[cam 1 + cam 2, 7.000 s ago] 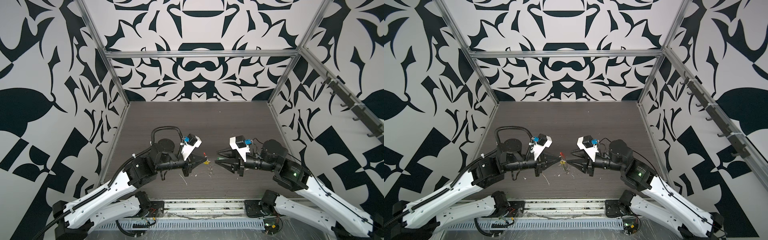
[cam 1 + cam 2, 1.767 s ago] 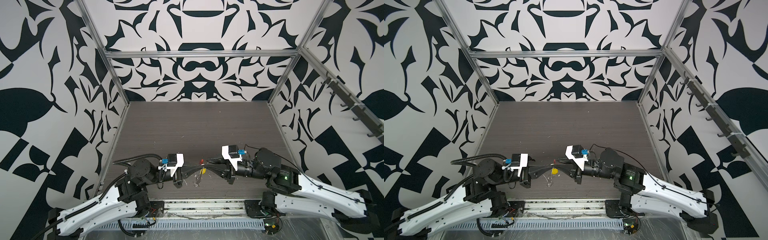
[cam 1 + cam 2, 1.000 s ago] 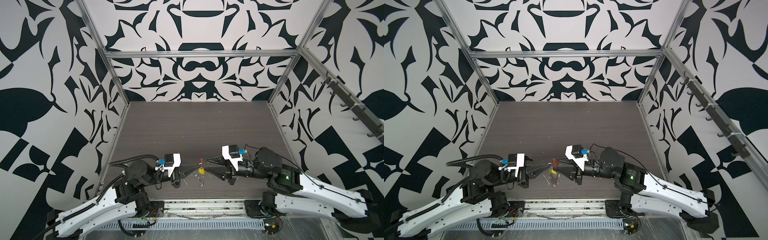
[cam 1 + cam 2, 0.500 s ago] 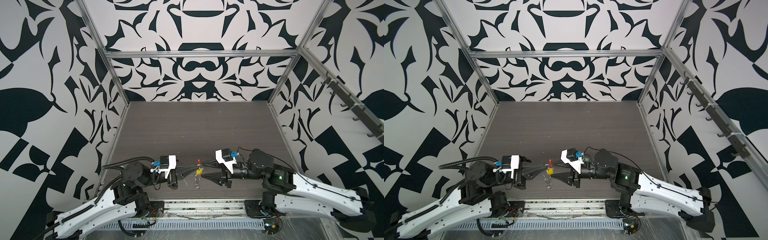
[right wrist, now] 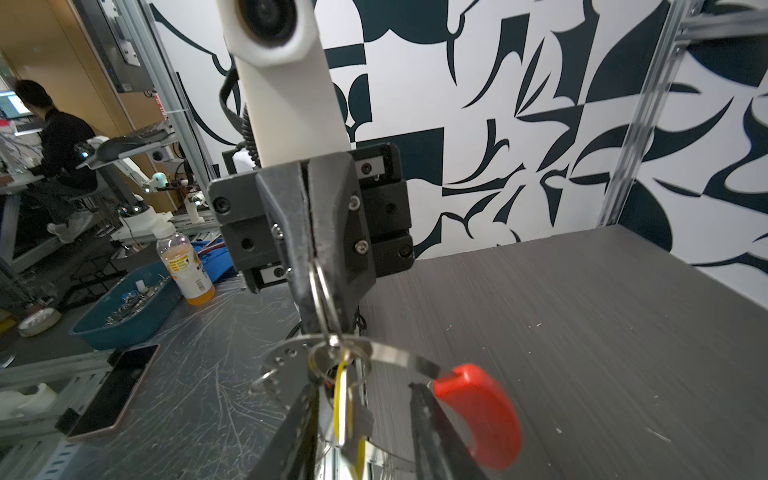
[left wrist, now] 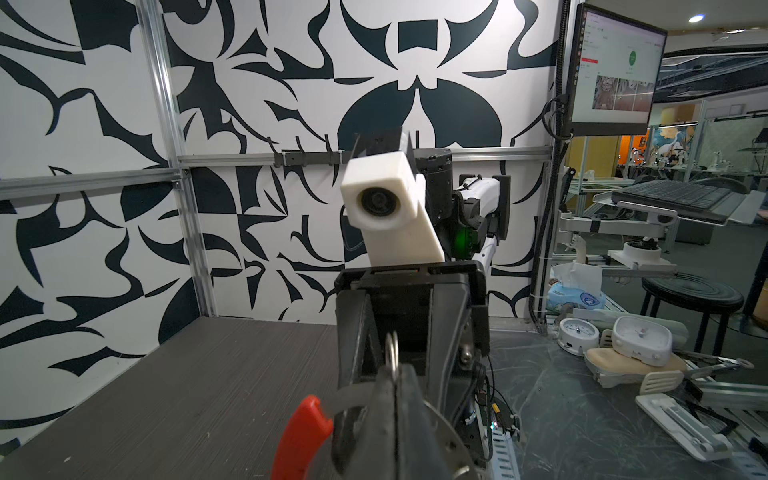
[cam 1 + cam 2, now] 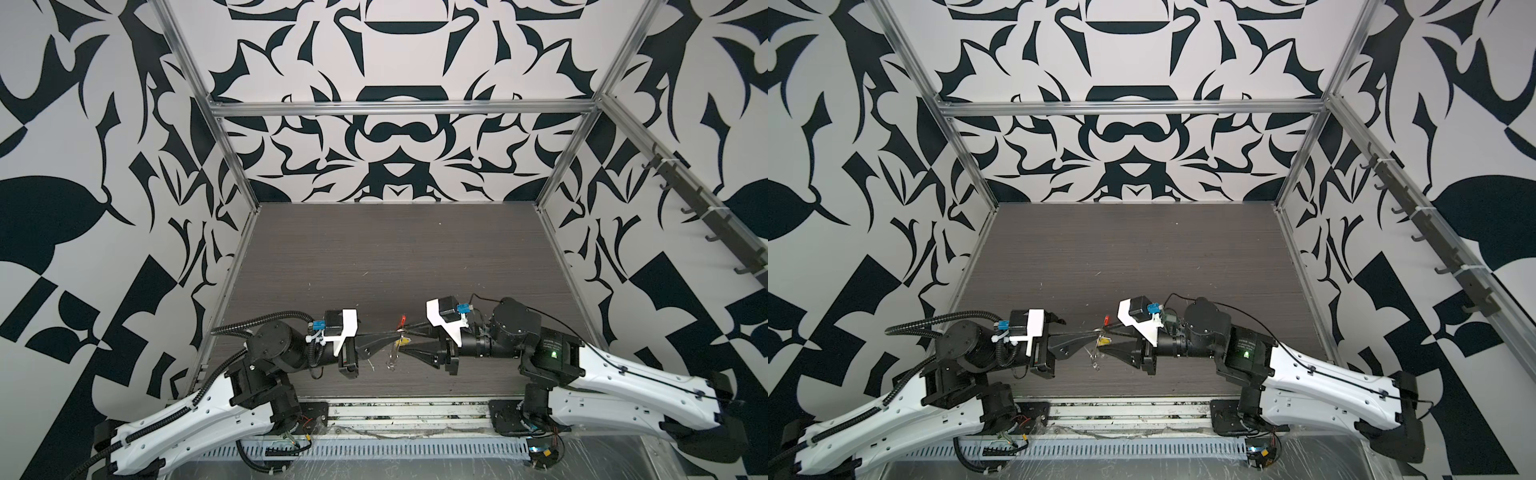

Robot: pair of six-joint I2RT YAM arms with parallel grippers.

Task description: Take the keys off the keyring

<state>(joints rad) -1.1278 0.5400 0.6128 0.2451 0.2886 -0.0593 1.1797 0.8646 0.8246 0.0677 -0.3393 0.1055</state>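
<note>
Look, left end effector (image 6: 392,378) clamped on a small ring (image 6: 391,349) by the keyring (image 5: 395,355); right end effector (image 5: 361,386) spread around the yellow key (image 5: 345,407).

L pincer (image 7: 390,336) on left, R pincer (image 7: 409,340) on right, tip to tip over near-mid worktop (image 7: 395,257), close to front edge. Betw. them the keyring (image 7: 402,321), up off worktop, at L pincer's tips. Under it hang the keys (image 7: 403,341); one w/ tag sits betw. R pincer's fingers (image 5: 428,424), gap each side.
</note>
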